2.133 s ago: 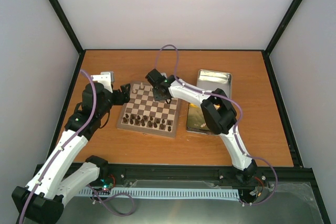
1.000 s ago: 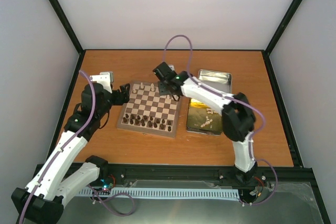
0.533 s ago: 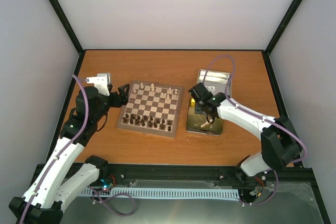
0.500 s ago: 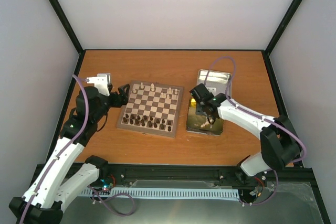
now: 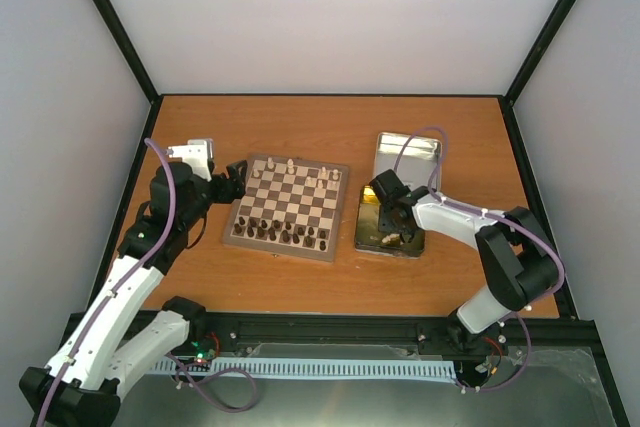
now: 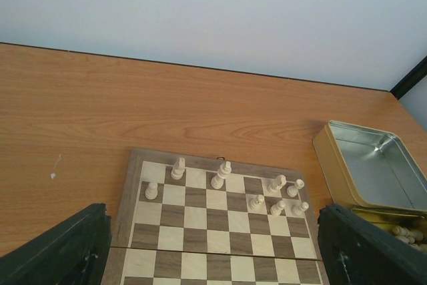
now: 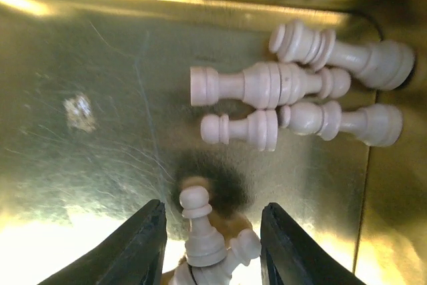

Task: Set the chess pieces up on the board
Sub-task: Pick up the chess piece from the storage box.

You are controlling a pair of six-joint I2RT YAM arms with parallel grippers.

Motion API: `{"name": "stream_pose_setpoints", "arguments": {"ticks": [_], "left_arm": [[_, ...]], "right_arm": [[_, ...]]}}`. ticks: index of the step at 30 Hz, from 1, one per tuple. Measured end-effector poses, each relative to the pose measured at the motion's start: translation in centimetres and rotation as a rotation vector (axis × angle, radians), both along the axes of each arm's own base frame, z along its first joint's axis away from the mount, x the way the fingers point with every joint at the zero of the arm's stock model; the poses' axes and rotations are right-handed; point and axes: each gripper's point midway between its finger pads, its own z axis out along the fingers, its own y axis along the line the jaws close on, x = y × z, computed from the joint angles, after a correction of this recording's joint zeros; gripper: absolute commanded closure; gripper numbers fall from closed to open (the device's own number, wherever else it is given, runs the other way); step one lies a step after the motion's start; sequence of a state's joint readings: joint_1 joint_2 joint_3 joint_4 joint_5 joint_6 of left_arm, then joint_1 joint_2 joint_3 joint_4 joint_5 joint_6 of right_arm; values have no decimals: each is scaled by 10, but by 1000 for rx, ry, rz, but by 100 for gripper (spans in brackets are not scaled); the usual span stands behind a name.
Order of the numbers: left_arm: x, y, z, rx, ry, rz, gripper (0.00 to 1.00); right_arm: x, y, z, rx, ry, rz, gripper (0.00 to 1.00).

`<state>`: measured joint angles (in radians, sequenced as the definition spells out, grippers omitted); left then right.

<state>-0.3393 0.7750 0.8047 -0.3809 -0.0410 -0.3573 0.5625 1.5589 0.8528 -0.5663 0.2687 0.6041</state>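
Tin pick: right gripper (image 7: 210, 248) is down in the gold tin (image 7: 87, 45), jaws apart either side of a cream pawn (image 7: 199, 228). The left gripper (image 6: 212, 231) is wide open at the board (image 5: 295, 202).

Right fingers (image 7: 143, 245) flank the pawn with a visible gap on each side, so there is no clamp on it. A second piece touches the pawn's right side, mostly cut off by the frame. Four more cream pieces (image 7: 267, 85) lie on their sides, bunched at the tin's far-right corner. The tin sits just beside the board's right edge, with the silver-lined lid (image 5: 410, 152) touching its far end. The left gripper hangs just off the board's far-left corner. Eight cream pieces stand scattered over the two far rows, and the dark pieces (image 5: 275, 232) line the near rows. All of it sits on the wood table (image 5: 330, 127).
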Motion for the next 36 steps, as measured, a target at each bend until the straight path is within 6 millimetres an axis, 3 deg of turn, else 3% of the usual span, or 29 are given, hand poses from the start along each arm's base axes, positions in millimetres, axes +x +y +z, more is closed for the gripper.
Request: {"name": "stream_pose_setpoints", "arguments": {"ticks": [2,6,11,24,30,36], "left_arm": [[0,0,0,1,1,2,14],[0,1,0,3,0,6,14],[1,2,0,4,0,11,14],[2,-6,-6,-14,26,-22,14],[3,-19,-10,-67,47,-77,14],[3,-56,-32,-211,119,-236,15]], "right_arm": [[-4,-2,-7,-6,25,11,61],[-9,-4,-16,-7,51,31,72],[0,-1,-17,54,41,25,86],[11,5,-14,88,-19,40,87],[23,10,10,127,-111,40,85],[38,19,39,228,-257,15,85]]}}
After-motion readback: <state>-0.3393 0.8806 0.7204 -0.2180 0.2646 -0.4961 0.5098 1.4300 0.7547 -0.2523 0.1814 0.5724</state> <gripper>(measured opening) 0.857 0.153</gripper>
